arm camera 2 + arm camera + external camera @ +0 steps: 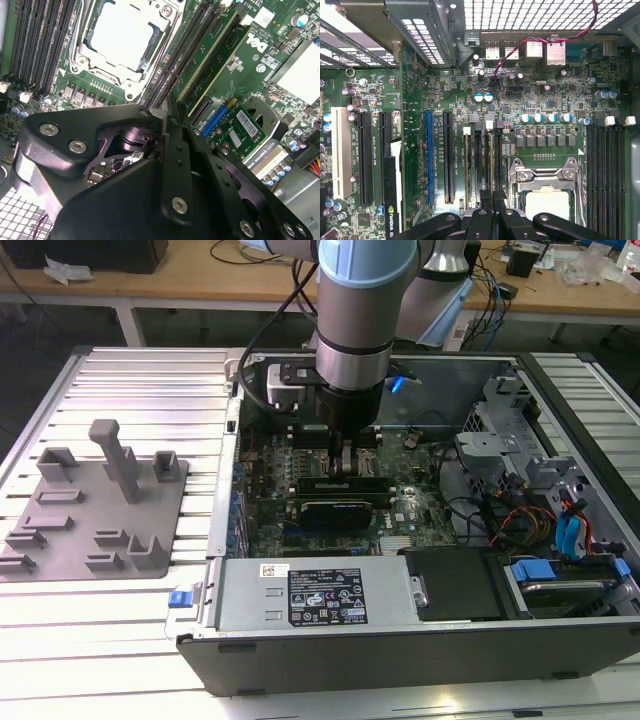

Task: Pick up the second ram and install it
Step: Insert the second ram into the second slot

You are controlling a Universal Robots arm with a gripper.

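My gripper (345, 462) hangs low inside the open computer case, over the motherboard (300, 455) just beside the CPU socket (545, 200). The second ram (489, 160), a thin green stick seen edge-on, stands in a black memory slot next to the socket. It runs straight under my fingertips, and my gripper (493, 199) is shut on its upper edge. Another thin stick (468, 165) stands in a slot two rows away. In the second wrist view my gripper (167, 116) has its fingers pressed nearly together, with the socket (125, 35) beyond them.
A black expansion card (345, 508) lies close in front of the gripper. The power supply (320, 595) fills the case's near side, and a drive cage with cables (560, 500) stands at the exterior view's right. A grey fixture plate (95, 505) sits outside the case.
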